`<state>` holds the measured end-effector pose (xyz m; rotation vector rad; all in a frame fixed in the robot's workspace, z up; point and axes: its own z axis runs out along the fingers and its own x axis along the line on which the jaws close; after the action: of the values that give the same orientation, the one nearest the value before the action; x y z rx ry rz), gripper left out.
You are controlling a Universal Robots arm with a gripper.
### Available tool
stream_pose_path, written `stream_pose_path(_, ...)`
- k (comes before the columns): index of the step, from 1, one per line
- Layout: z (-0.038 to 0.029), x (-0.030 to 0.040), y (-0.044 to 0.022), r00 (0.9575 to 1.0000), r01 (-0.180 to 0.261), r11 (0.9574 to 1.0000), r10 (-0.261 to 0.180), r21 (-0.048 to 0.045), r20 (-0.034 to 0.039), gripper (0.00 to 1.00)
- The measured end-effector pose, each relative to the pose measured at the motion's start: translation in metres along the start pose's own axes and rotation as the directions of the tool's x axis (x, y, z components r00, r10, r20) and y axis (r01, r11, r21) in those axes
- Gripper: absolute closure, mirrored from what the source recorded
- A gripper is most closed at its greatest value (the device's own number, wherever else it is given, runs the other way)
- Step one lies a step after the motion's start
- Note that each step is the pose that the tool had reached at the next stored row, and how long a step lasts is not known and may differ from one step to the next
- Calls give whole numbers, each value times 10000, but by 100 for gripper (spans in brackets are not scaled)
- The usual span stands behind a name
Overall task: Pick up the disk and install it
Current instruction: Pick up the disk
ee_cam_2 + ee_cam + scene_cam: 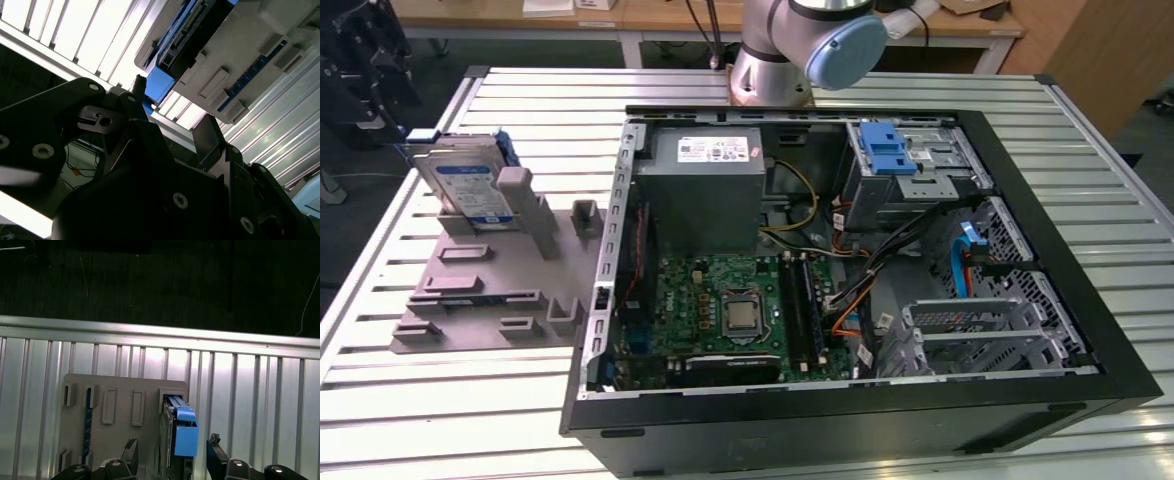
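Judged this as the pick-up step, approach stage, with no grasp made yet. Found the disk (464,182), a flat silver hard drive with a white-and-blue label in a blue plastic carrier, standing on edge in a slot of a grey plastic fixture plate (480,300), upper left of the exterior view, on a slatted aluminium table (400,400). Saw the black two-finger gripper (172,449) in the first wrist view with fingers (131,452) spread apart, one on either side of the disk's edge, seemingly touching nothing. Reckoned the grasp called for fingers square to the flat faces and a firm pinch, then a straight pull out of the slot, since the slot walls and a grey upright post (516,195) just beside the disk left no room for tilting. Noted open table toward the exterior view's left, and the black computer case wall (624,250) near on the exterior view's right. Marked the metal drive cage with a blue ridged latch (891,152), upper right inside the case, as tight, with loose orange and black cables (854,295) nearby as a snag risk.
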<state>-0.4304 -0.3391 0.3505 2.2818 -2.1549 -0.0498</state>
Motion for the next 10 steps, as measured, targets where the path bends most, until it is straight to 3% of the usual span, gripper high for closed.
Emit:
stream_pose_path(7,38,-1,-1,9984,-570,9984,570,13,14,35)
stream_pose_path(10,80,-1,-4,9982,-607,9982,607,13,18,35)
